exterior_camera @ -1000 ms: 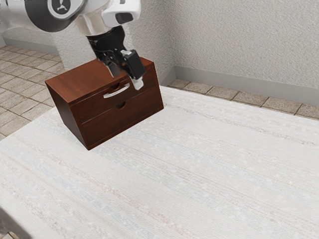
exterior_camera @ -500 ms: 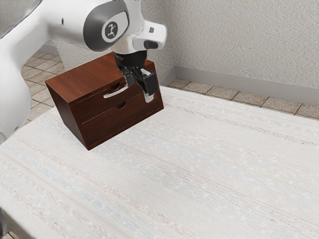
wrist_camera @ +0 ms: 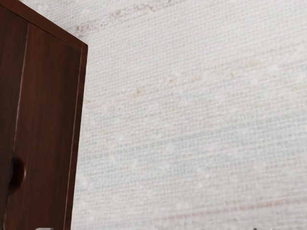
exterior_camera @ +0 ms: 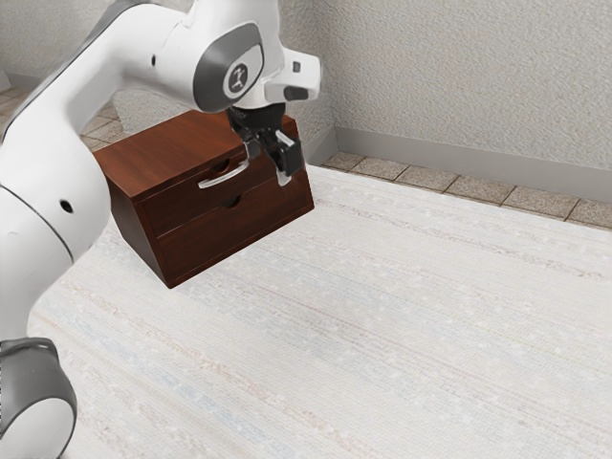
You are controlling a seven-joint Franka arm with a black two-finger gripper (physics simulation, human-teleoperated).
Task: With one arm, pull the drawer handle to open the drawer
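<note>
Occupying the foreground is a table (exterior_camera: 402,325) with a pale, woven-looking top, seen in the wrist view as well (wrist_camera: 192,120). The white Franka arm (exterior_camera: 57,191) is seen rising at the exterior view's left; a small white emblem (exterior_camera: 234,76) is carried on a grey round joint cap, too small to be read.

Item: one dark brown wooden cabinet (exterior_camera: 163,153), set on the table's far corner at the exterior view's left. Two drawers are housed in it, both fronts flush with the face, so the contents are hidden.
- Upper drawer (exterior_camera: 182,206): fitted with a curved silver handle (exterior_camera: 225,176).
- Lower drawer (exterior_camera: 239,225): cut with a half-round finger notch (exterior_camera: 229,201), shown also in the wrist view (wrist_camera: 17,172) on the cabinet's front (wrist_camera: 48,120).

The black gripper (exterior_camera: 271,167) is held just beside the handle's end nearer the wall, fingers spread and nothing grasped; contact with the handle cannot be judged.

Beyond the table, a tiled floor (exterior_camera: 535,196) and a rough grey wall (exterior_camera: 459,67) are seen.
</note>
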